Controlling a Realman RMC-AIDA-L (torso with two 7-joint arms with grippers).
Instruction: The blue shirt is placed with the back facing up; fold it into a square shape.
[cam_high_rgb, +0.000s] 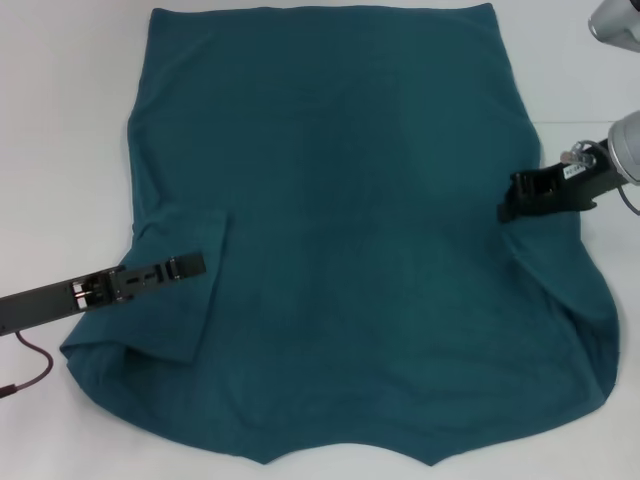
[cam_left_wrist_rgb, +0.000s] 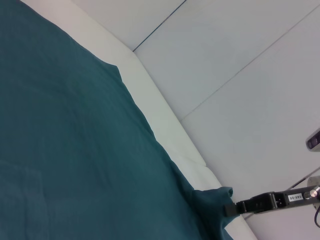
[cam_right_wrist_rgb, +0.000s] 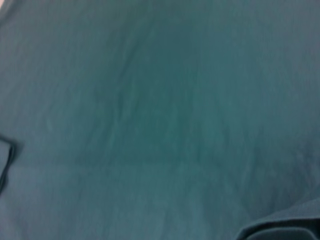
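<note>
The large dark teal-blue cotton shirt (cam_high_rgb: 340, 230) lies back-up on the white bench (cam_high_rgb: 60, 100). Left gripper (cam_high_rgb: 190, 265), lower left, hovers over the folded-in sleeve; right gripper (cam_high_rgb: 515, 198), right edge, pinches fabric for the matching fold, though I cannot tell either gripper's closure.

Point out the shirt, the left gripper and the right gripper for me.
shirt (cam_high_rgb: 350, 230): head view, middle of its back.
left gripper (cam_high_rgb: 190, 264): head view, fingertips over the folded-in sleeve.
right gripper (cam_high_rgb: 512, 200): head view, fingertips at the shirt's edge.

One blue shirt (cam_high_rgb: 350, 230), two hands.
</note>
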